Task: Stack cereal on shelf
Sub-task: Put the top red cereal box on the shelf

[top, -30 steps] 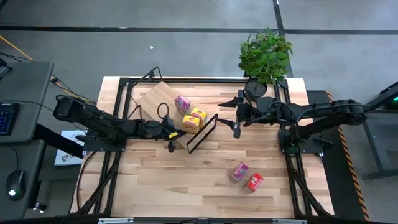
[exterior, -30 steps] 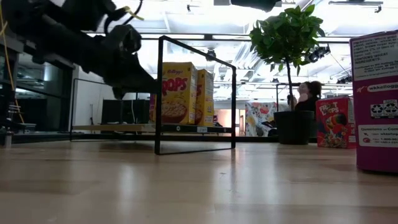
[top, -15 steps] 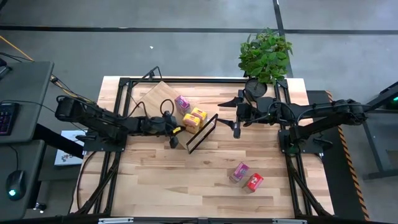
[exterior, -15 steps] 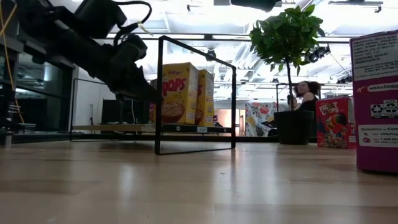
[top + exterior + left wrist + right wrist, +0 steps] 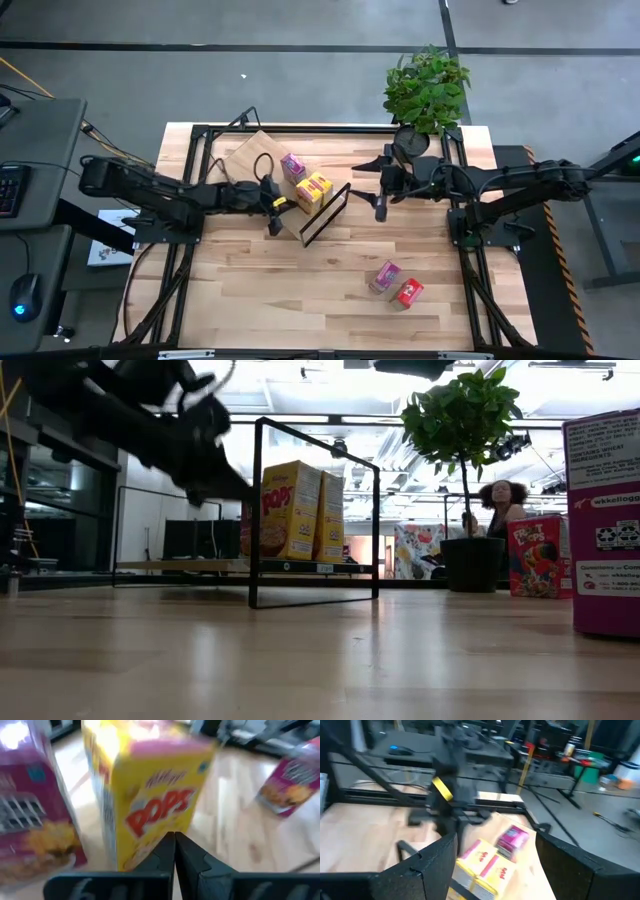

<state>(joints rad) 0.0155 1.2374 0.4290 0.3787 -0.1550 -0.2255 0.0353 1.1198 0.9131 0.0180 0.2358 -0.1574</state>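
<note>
- Cereal on the shelf (image 5: 258,152), centre-left of the high view: two yellow boxes (image 5: 313,190), now pushed together, and one pink box (image 5: 292,167).
- Left gripper (image 5: 274,208), closed and empty, has moved up against them, so the row looks tidier.
- Pink box (image 5: 385,275) and red box (image 5: 408,292) wait lower right on the tabletop (image 5: 330,290); six counted, with another red one by the plant.
- Right gripper (image 5: 379,205) hangs open.

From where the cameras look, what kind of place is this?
Probably a robotics lab or workshop: a butcher-block table carrying two dark arms, a desk with keyboard and mouse, and a bare concrete floor.
</note>
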